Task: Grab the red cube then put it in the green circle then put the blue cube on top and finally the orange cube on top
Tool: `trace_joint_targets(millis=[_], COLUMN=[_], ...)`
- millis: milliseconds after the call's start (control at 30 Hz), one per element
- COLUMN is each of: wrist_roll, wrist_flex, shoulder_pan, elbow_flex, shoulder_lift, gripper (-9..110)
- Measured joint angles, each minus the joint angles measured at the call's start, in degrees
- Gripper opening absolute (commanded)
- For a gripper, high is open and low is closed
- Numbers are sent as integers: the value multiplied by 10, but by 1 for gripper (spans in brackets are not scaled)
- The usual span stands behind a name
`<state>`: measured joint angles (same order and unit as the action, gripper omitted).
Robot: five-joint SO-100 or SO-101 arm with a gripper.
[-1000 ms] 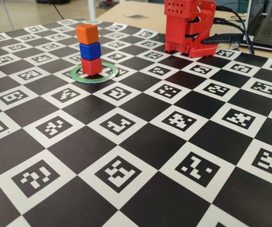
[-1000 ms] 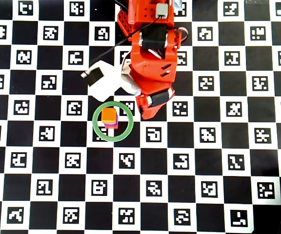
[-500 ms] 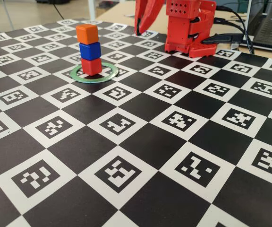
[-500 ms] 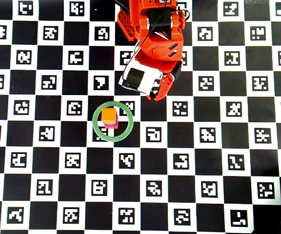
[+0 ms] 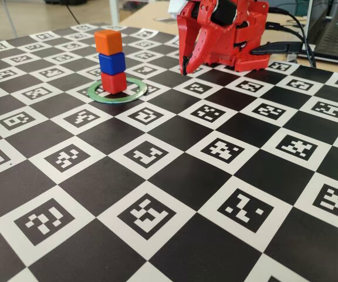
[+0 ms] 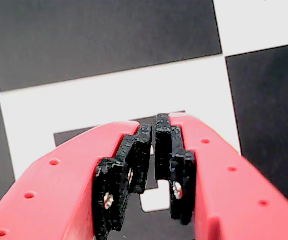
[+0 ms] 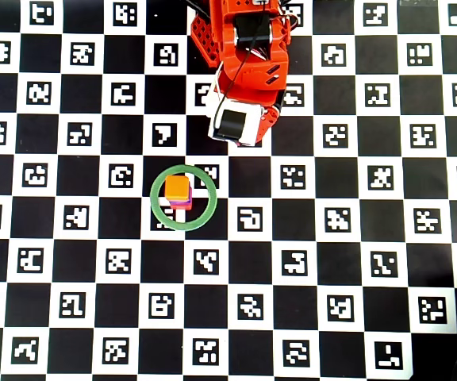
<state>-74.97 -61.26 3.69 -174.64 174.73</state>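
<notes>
The red cube (image 5: 113, 83) sits inside the green circle (image 5: 135, 94), toward the ring's far-left part in the fixed view rather than dead centre. The blue cube (image 5: 111, 63) rests squarely on it, and the orange cube (image 5: 108, 42) tops the blue one, turned slightly but fully supported. From overhead only the orange cube (image 7: 178, 187) shows properly, with slivers of the lower cubes at its near edge, all inside the circle (image 7: 202, 213).

The stack appears complete, so the relation that matters is clearance. In the fixed view the gripper (image 5: 185, 69) hangs to the right of the circle and a little behind it, tips pointing down at the board, well apart from the tower. Overhead, the arm is folded back above the circle, its gripper hidden beneath its own body. The tower stands upright, its long axis vertical, so any sideways brush would likely topple it; keeping the gripper away from the circle looks the safe course.

In the wrist view the gripper (image 6: 152, 157) has its jaws drawn together, nearly meeting, with nothing between them; only board squares lie below.

The board (image 5: 175, 176) around the circle is a flat black-and-white checker of printed markers. Beyond it, right of the arm, cables and a laptop edge rest on a wooden table.
</notes>
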Motion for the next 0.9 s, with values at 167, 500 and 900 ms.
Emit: trace_joint_targets(millis=[167,500,900], wrist_roll=[-31,-47,-71], wrist_flex=[18,-30,-129], shoulder_pan=[2,5,5], elbow_flex=[-41,-47,-47], shoulder_lift=[51,120,150], gripper=[-7,-7,-6])
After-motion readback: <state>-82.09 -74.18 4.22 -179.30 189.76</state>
